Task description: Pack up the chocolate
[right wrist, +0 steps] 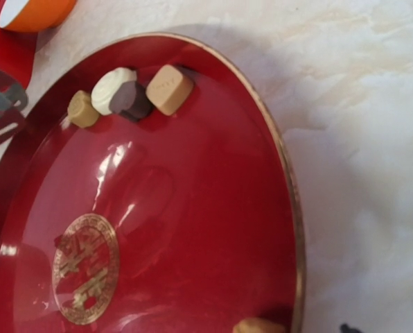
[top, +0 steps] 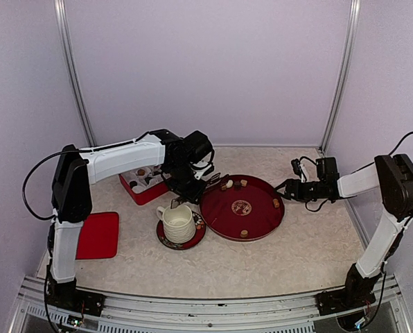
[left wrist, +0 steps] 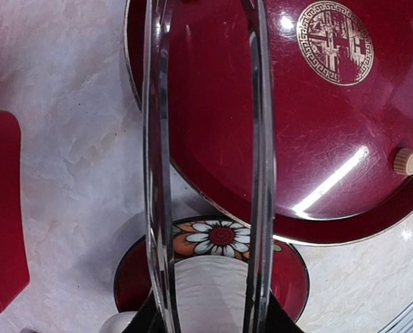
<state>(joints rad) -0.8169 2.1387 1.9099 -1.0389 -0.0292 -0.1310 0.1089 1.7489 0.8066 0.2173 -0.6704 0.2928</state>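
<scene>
Metal tongs [left wrist: 156,173] — clamped in left gripper [top: 186,184]

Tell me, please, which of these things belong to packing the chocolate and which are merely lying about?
For the job:
- chocolate pieces
- red round tray holding them
- red compartment box
- metal tongs

Lying about:
- cream cup
- flowered saucer under it
- flat red square, purpose unclear
</scene>
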